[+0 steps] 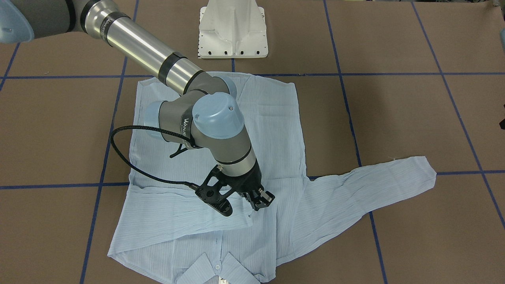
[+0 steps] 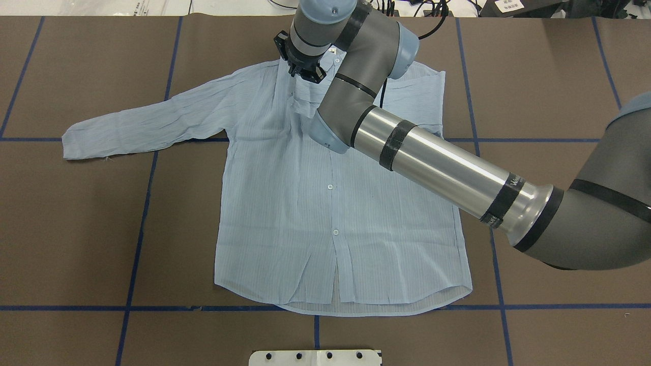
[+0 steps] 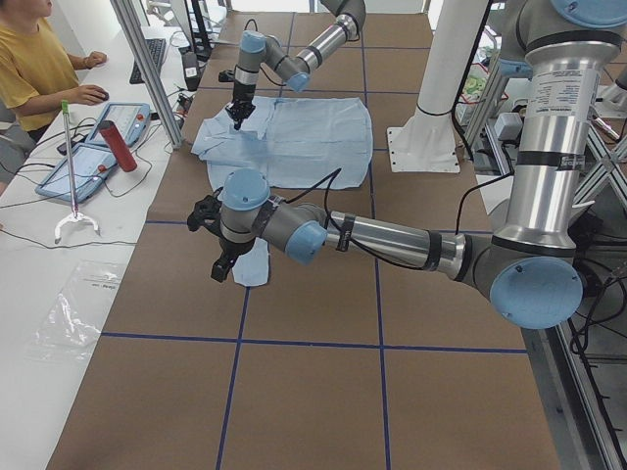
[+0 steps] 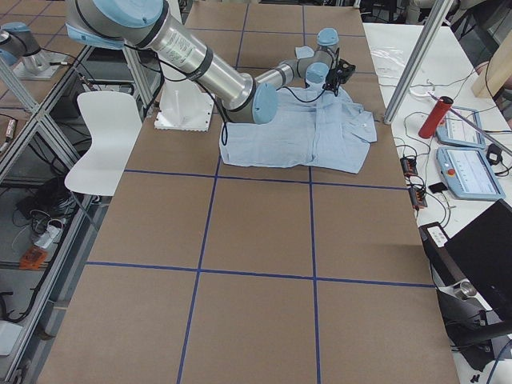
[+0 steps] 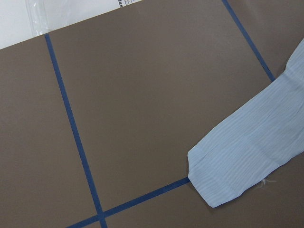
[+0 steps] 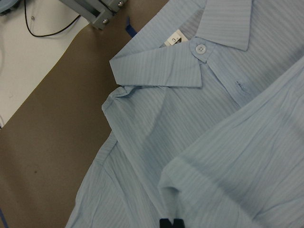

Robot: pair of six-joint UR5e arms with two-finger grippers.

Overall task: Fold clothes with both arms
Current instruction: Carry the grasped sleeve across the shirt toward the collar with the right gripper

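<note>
The pale-blue striped shirt point(image 2: 325, 203) lies flat on the brown table, buttons up, collar point(image 6: 228, 23) at the far edge from the robot. One sleeve point(image 2: 147, 124) stretches out sideways, its cuff point(image 5: 228, 175) flat on the table. The other sleeve point(image 1: 177, 213) is folded across the chest. My right gripper point(image 1: 256, 203) stands just below the collar, nearly shut above that folded sleeve's end, with no cloth in its fingertips point(image 6: 171, 223). My left gripper point(image 3: 219, 262) hovers near the outstretched cuff and shows only in the exterior left view, so I cannot tell whether it is open or shut.
The white pedestal base point(image 1: 232, 29) stands behind the shirt's hem. Blue tape lines point(image 2: 137, 223) grid the table. A person point(image 3: 39, 69) sits at a side desk with pendants point(image 3: 98, 147) and a red cylinder point(image 3: 116, 145). A white chair point(image 4: 108, 136) stands beside the table.
</note>
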